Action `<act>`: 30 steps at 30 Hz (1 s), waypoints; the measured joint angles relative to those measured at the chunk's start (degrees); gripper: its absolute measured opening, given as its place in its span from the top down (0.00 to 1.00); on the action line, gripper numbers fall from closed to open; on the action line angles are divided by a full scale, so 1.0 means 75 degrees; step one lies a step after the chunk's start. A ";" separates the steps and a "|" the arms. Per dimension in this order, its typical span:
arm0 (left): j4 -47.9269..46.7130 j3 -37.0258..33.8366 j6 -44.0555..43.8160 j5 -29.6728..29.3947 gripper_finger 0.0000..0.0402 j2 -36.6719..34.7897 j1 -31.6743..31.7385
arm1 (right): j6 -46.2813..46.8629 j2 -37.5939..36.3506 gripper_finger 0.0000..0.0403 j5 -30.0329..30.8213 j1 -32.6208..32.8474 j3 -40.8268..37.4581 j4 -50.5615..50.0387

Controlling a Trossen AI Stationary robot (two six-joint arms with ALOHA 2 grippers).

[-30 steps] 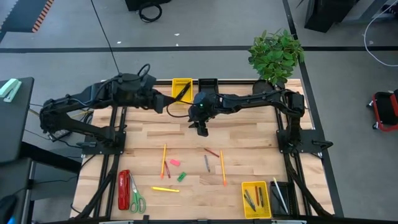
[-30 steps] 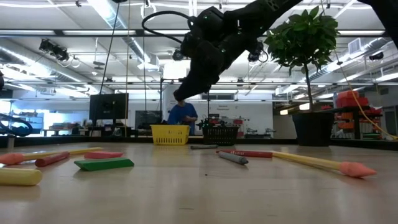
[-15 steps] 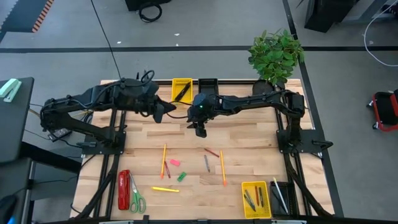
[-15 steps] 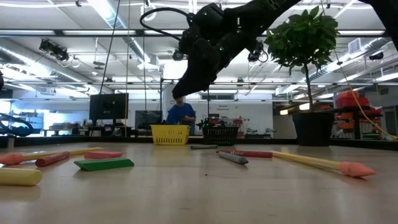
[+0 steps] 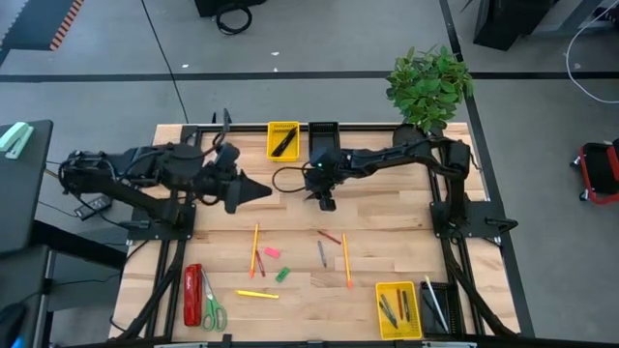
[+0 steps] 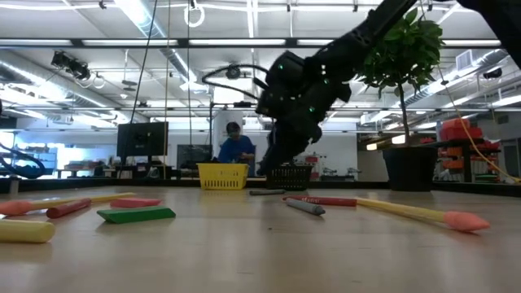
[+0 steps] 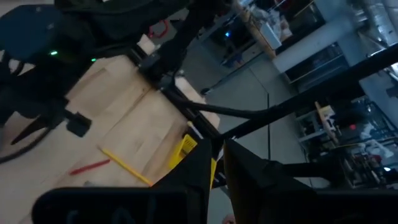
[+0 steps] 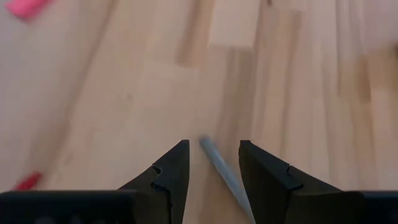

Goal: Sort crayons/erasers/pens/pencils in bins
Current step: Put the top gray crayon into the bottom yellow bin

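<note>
Between the parted fingers of the right gripper [image 8: 209, 168] lies the grey crayon [image 8: 225, 175], mid-table among scattered pencils and erasers. It looks like the approach to pick it; next comes a straight descent and close. Bare board surrounds it. Left gripper [image 5: 259, 188] waits, fingers nearly together, at the left. The yellow bin [image 5: 397, 309] of crayons sits near the front edge.

The right gripper [image 5: 326, 202] hangs low, its fingers parted, empty. The left gripper [image 5: 263, 189] points sideways, fingers nearly together.
</note>
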 joint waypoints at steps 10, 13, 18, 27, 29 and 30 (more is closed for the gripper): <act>0.0475 0.0000 0.0019 -0.0333 0.88 0.0005 -0.0430 | 0.0115 -0.0006 0.64 -0.0003 -0.0267 -0.0808 0.0804; 0.0461 0.0000 0.0019 -0.0331 0.88 0.0005 -0.0434 | 0.0231 -0.0016 0.64 -0.0075 -0.0275 -0.1062 0.0889; 0.0523 0.0000 -0.0059 -0.0334 0.89 0.0005 -0.0432 | 0.0395 -0.0052 0.64 -0.0183 -0.0278 -0.1410 0.1113; 0.0541 0.0000 -0.0178 -0.0373 0.89 0.0005 -0.0383 | 0.1782 -0.0042 0.65 -0.0194 -0.0258 -0.1469 0.1404; 0.0572 0.0000 -0.0179 -0.0386 0.89 0.0005 -0.0354 | 0.1938 -0.0041 0.66 -0.0171 -0.0209 -0.1469 0.1392; 0.0604 0.0000 -0.0179 -0.0386 0.89 0.0005 -0.0353 | 0.1919 -0.0041 0.67 -0.0170 -0.0162 -0.1469 0.1373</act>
